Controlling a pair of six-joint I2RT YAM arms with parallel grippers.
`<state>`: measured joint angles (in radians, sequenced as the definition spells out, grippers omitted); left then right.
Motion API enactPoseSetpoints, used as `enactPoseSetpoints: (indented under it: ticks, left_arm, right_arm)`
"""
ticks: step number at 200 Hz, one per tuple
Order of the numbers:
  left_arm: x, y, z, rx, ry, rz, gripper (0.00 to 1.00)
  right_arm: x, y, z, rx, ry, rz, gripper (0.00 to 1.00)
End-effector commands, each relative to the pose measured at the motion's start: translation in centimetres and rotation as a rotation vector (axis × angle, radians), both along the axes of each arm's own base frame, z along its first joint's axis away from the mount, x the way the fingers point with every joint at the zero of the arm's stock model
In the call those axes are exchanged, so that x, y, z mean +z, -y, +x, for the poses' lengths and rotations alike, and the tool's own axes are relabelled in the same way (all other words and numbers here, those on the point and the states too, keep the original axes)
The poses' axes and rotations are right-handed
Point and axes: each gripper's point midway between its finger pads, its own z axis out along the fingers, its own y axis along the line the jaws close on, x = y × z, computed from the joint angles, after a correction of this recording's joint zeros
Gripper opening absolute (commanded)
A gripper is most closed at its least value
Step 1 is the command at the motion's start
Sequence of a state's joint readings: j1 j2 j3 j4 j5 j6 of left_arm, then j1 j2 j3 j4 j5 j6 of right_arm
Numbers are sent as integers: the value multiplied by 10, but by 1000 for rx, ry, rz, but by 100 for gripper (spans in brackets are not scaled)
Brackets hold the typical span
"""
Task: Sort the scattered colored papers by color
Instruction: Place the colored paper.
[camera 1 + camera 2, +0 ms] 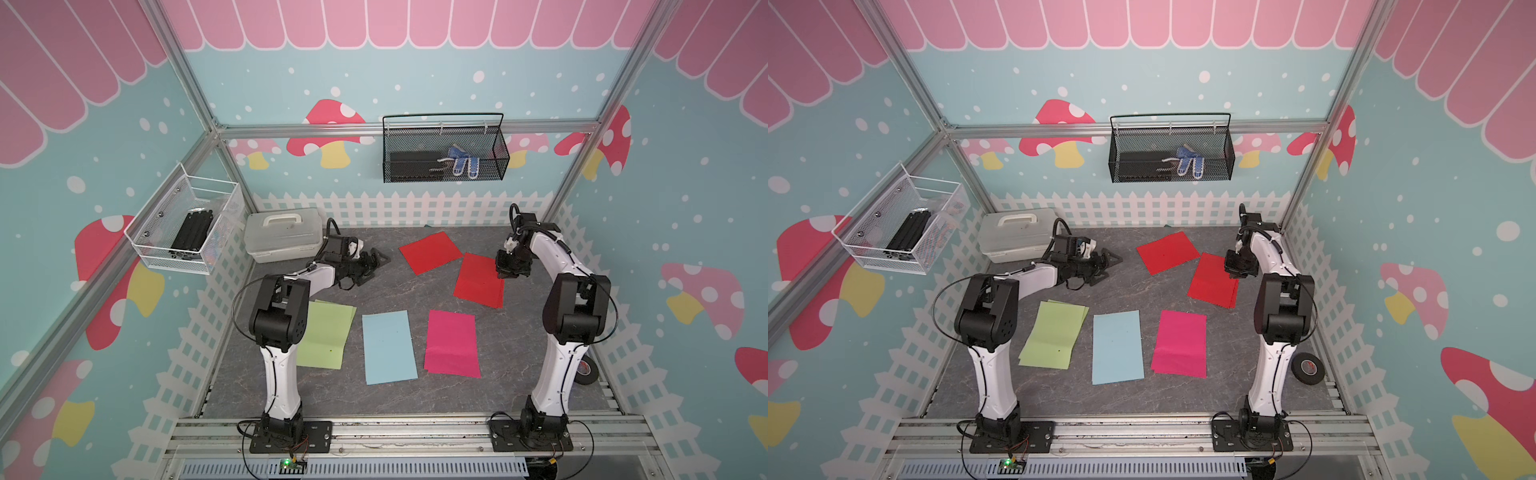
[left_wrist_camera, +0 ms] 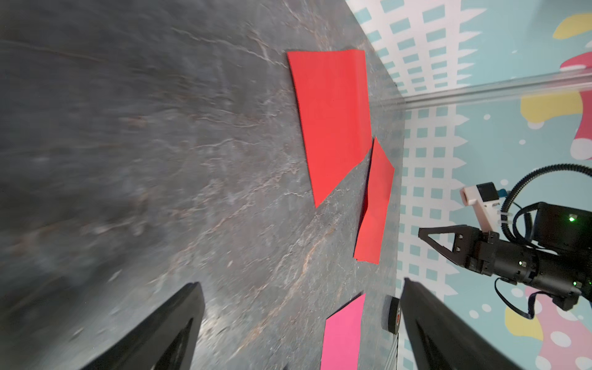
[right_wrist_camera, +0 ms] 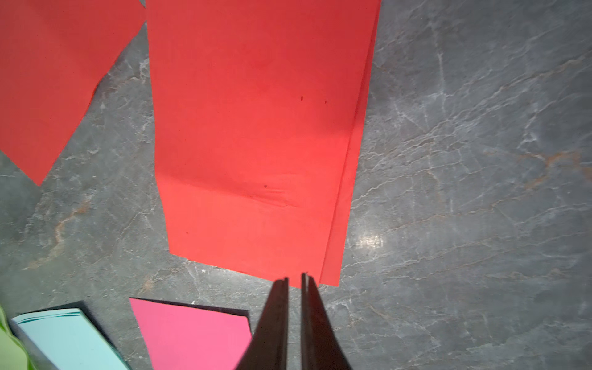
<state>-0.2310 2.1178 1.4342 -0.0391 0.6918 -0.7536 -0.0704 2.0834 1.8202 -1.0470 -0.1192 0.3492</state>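
Red papers point(image 3: 256, 128) lie flat just below the closed right gripper point(image 3: 294, 277); left gripper point(image 2: 301, 283) gapes, empty.

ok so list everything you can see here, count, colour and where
red sheet: one, red, back middle of the table
red pile: at least two sheets, red, right of the red sheet
green pile: at least two sheets, light green, front left
blue paper: one pile, light blue, front middle
pink paper: one pile, magenta, right of the blue paper
box: one, white with handle, back left corner
tape: one roll, black, right edge near the front
black basket: one, black mesh, back wall
white basket: one, white mesh, left wall
table: one, grey marbled
left gripper: one, black, open and empty, near the box
right gripper: one, black, shut and empty, over the red pile's edge
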Motion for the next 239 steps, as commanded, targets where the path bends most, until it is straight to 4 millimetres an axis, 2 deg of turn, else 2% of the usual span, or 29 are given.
enactPoseSetpoints:
  ticks: [1,21,38,47,49,53,67,77,104,160,201,239]
  left_arm:
    - [12,43,6,-69,7,-9,93]
    - [9,76,13,-109,-2,-6,85]
    - [6,105,16,-142,-3,-2,71]
    - [2,110,23,-142,-8,-2,66]
    - [1,122,17,-162,-10,-2,65]
    - [-2,130,15,-174,-14,0,62]
    - [-9,146,15,-191,-23,13,49]
    - [-13,157,14,-207,-23,24,45]
    - [-25,180,11,-236,-23,40,42]
    - [-49,206,4,-264,-57,42,43]
    - [-56,221,-3,-286,-67,32,43]
    - [-58,229,-7,-296,-72,22,43]
  right_arm:
    - [0,16,-7,-45,-18,-63,1]
    - [-10,23,-16,-57,-36,-107,0]
    - [-20,23,-23,-57,-52,-112,0]
    - [-26,23,-26,-57,-63,-109,0]
    - [-27,23,-26,-57,-65,-109,0]
    - [-29,22,-27,-55,-68,-105,0]
    - [-36,21,-31,-56,-78,-105,0]
    - [-38,22,-32,-58,-79,-108,0]
    - [-41,26,-35,-64,-78,-126,0]
    - [-47,32,-44,-94,-85,-131,0]
    - [-61,34,-56,-119,-105,-110,0]
    - [-70,27,-55,-103,-112,-68,0]
